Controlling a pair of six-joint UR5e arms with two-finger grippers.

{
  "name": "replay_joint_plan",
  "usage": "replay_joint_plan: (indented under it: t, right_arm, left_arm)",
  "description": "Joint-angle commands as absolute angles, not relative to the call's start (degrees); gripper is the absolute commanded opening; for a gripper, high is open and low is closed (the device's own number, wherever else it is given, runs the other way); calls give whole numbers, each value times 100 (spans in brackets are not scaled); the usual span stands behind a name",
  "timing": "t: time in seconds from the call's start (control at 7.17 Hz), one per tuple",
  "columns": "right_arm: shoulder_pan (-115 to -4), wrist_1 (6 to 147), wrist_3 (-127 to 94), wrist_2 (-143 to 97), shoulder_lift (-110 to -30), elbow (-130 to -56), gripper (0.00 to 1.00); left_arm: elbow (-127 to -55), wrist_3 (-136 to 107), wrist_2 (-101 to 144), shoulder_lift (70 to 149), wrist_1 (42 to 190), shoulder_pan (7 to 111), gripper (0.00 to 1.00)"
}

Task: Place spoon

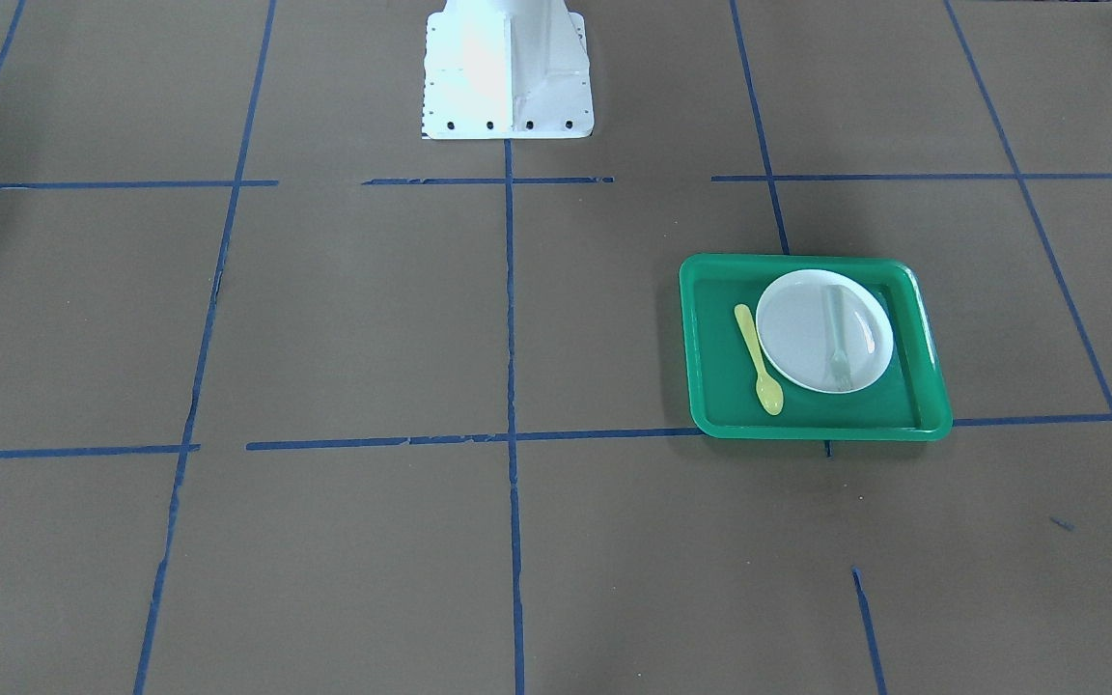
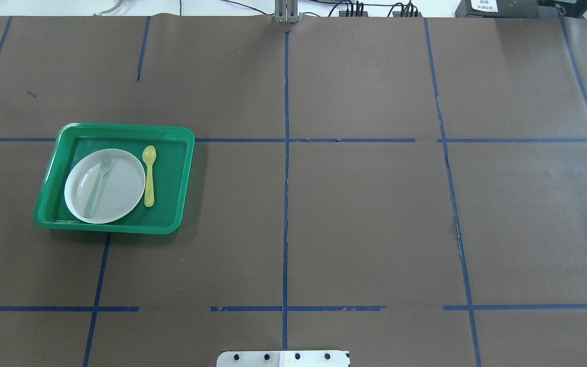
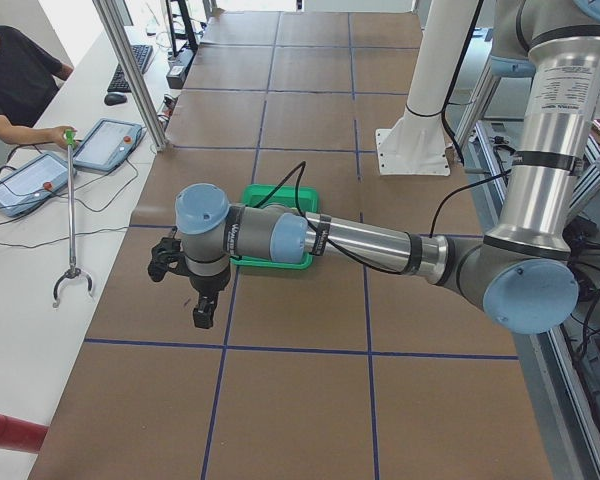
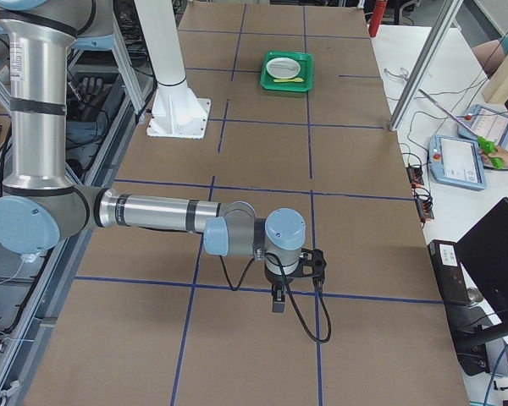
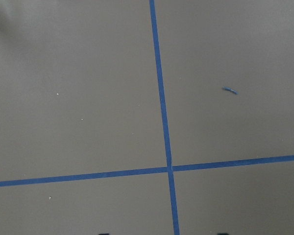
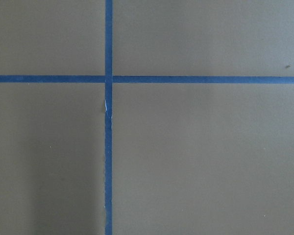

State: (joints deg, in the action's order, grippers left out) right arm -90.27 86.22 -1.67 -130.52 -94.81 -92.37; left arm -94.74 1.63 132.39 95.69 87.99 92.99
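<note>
On the table (image 2: 365, 214), where's the spoon (image 2: 149, 178)? – Sam
At 9 o'clock of the table in the top view, inside the green tray (image 2: 120, 127). It lies flat on the tray floor, at 3 o'clock of the white plate (image 2: 120, 186), just beside the rim. Can't tell if it touches. – Jo
Which way does it point? – Sam
Round end to 12 o'clock, handle to 6, same view. It's yellow & thin. – Jo
Anything on the plate? – Sam
Yep, a pale fork (image 2: 97, 186). Prongs near 12, handle end near 7. – Jo
And the robot's hands? – Sam
Only the side views show them. On the near big arm, the left gripper (image 3: 202, 318) hangs over the brown table, pointing down, at approx 7 o'clock of the tray in that view. The right gripper (image 4: 277, 304) hangs over a blue tape line (image 4: 364, 294), well apart from the tray, which sits up at 12 o'clock there. – Jo
Jaws pinched or let go? – Sam
Left one's open. Can't tell for the right one. Too small, & seen from the side only. – Jo
Wrist cams? – Sam
Just brown table w/ crossing blue lines. – Jo
Anything else? – Sam
White robot base (image 1: 508, 68) at 12 o'clock in the front view. Also a person (image 3: 10, 80) at a side desk, hand on top of a long grabber stick (image 3: 72, 220). – Jo
</note>
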Motion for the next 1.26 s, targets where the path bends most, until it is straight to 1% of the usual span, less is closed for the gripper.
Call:
replay_joint_plan:
  t: [0.0,0.14,0.28,0.42,0.56,0.84,1.12]
  right_arm:
    - [-9026,8631,-167,-13052,-9483,-9237,100]
    - [-9026,8631,-167,-13052,-9483,-9237,100]
    - [-9026,8631,-167,-13052,-9475,-9237,100]
    - [-9026,8631,-167,-13052,-9483,-9237,100]
    - [-9026,8631,-167,-13052,-9483,-9237,100]
    - [-9026,8631,-167,-13052,-9483,-9237,100]
    - [-9026,8631,-167,-13052,-9483,-9237,100]
  left_arm:
    - [-9728,167,13236,9264,9086,9308,100]
    - [-9747,167,13236,9116,9366,9299,100]
    - [-9791,176,13262,8731,9682,9299,100]
    - [-9704,150,13289,8606,10364,9299,100]
    - [-9781,141,13289,8561,10328,9308,100]
    - [-9800,149,13315,8604,9759,9308,100]
    - [-9800,149,13315,8596,9721,9308,100]
